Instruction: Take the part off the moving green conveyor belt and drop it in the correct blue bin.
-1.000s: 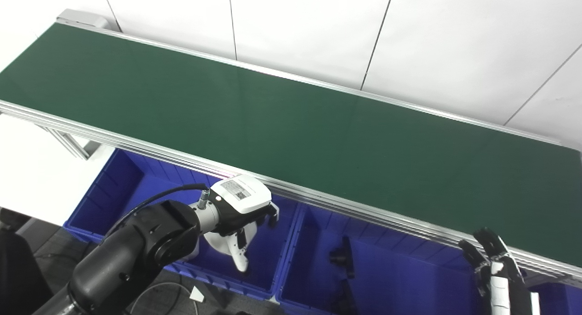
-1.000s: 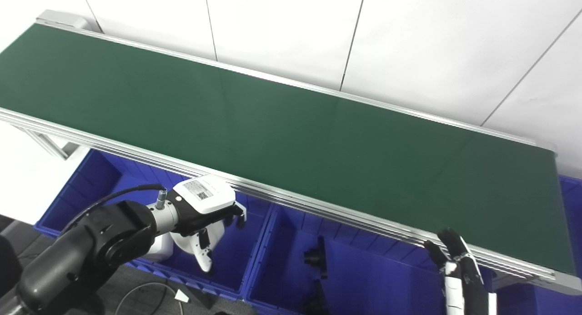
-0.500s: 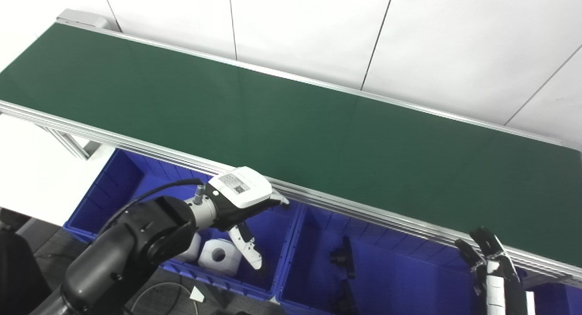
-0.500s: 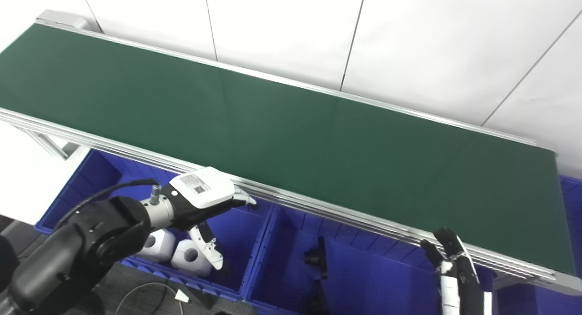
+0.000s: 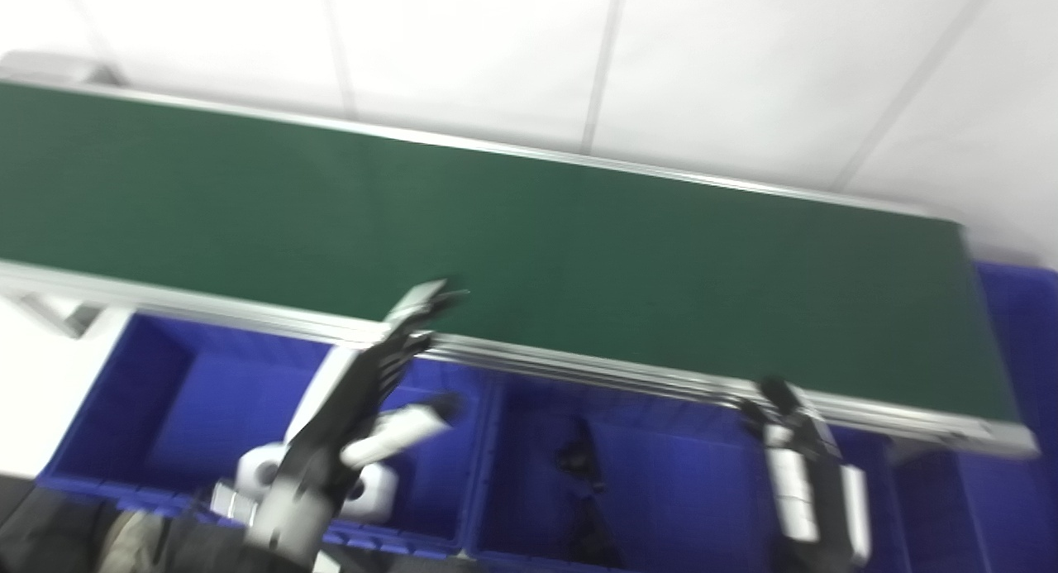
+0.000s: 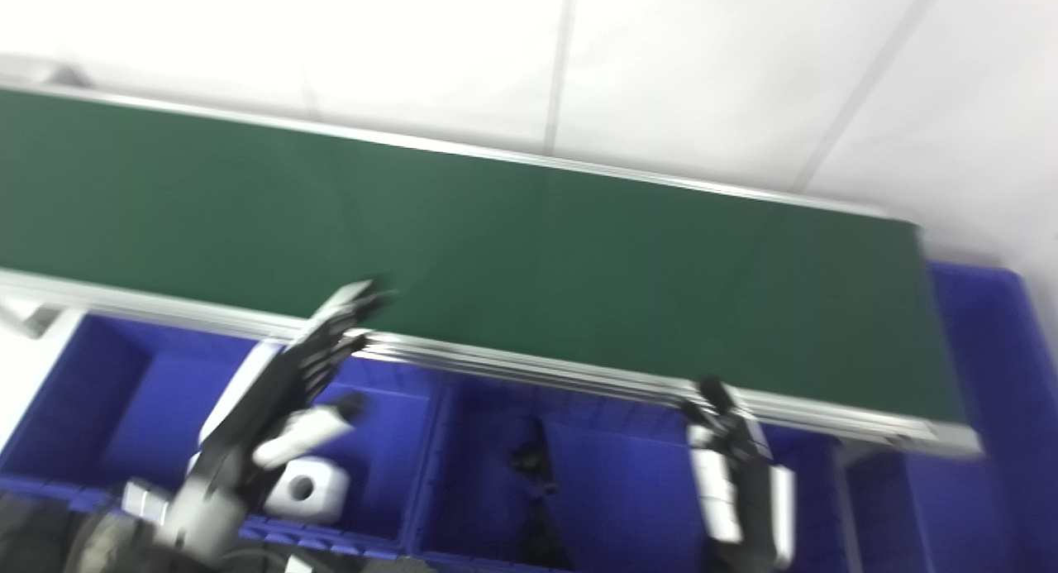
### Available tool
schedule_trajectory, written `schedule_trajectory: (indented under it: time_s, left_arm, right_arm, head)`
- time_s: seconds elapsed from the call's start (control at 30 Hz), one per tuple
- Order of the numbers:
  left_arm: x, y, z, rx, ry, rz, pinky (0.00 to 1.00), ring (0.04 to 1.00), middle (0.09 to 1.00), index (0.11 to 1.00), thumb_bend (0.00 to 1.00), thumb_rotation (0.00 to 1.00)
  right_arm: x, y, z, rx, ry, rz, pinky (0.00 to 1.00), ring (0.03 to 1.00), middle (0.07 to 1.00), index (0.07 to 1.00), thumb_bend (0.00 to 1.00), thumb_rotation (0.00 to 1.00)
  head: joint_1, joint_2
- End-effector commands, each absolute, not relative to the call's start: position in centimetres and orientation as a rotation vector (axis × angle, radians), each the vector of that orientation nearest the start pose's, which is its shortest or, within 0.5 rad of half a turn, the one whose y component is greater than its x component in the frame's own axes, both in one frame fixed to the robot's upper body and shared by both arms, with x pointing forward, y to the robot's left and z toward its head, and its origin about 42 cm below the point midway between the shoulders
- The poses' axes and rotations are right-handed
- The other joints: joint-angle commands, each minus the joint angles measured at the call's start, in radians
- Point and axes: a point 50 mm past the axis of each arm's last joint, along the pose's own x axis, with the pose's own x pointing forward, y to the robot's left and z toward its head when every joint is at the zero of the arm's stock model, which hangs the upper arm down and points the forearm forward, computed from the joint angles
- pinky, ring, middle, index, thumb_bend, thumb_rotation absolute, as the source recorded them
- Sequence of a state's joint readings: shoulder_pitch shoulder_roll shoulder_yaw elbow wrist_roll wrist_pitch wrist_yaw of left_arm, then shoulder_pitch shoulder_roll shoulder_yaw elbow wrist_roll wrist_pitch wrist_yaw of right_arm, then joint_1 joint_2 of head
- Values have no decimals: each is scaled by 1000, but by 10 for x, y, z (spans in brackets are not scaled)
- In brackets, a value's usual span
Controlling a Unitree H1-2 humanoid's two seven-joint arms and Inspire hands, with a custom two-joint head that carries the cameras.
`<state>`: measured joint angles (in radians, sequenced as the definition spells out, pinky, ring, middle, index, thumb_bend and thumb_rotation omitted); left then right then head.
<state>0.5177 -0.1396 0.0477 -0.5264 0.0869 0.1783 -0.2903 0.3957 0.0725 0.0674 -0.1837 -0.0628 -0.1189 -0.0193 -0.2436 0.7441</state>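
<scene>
The green conveyor belt (image 5: 579, 250) runs across the picture with no part showing on it. My left hand (image 5: 355, 408) is open, its fingers stretched up and forward so the tips reach the belt's near rail, above the left blue bin (image 5: 165, 391). Two white parts (image 5: 364, 486) lie in that bin under the hand. My right hand (image 5: 793, 465) rises at the lower right in front of the middle blue bin (image 5: 678, 449), fingers pointing up and holding nothing. Both views are blurred.
Black parts (image 5: 579, 465) lie in the middle bin. A further blue bin (image 5: 1017, 325) stands past the belt's right end. The belt's aluminium rail (image 5: 628, 374) overhangs the bins' far edge. A white panelled wall stands behind the belt.
The whole picture has shifted and blurred, so the camera moved. The left hand let go of a white part into the left bin, then stretched its fingers up to the rail.
</scene>
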Motion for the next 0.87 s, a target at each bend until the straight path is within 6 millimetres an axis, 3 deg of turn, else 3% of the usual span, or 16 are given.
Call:
schedule_trajectory:
  time_s: [0.0, 0.1, 0.23, 0.63, 0.73, 0.83]
  left_arm:
    - [134, 224, 119, -28, 112, -26, 1000, 1000, 1000, 1000, 633, 773]
    - [143, 239, 98, -25, 139, -22, 1000, 1000, 1000, 1000, 613, 741]
    - [147, 242, 88, -13, 136, -32, 1000, 1000, 1000, 1000, 603, 718]
    - [141, 228, 81, 12, 87, -76, 1000, 1000, 1000, 1000, 640, 769]
    - [139, 224, 81, 35, -28, -64, 1000, 1000, 1000, 1000, 605, 771]
    - [135, 222, 83, 94, -106, -56, 1000, 1000, 1000, 1000, 589, 906]
  right_arm:
    - [157, -178, 79, -3, -3, -85, 781, 793, 869, 841, 647, 837]
    - [157, -159, 75, 43, 17, -102, 799, 812, 885, 854, 614, 814]
    - [156, -149, 73, 52, 28, -104, 846, 849, 910, 883, 601, 812]
    - [147, -152, 61, 26, 43, -116, 843, 830, 913, 882, 591, 823]
    - [146, -154, 57, 12, 25, -121, 837, 827, 909, 884, 605, 826]
    - [145, -156, 55, -6, 2, -129, 823, 826, 896, 881, 658, 862]
  head:
    - [-28, -11]
    - [-102, -50]
    - [-138, -76]
    - [-96, -131]
    - [-77, -159]
    - [-68, -171]
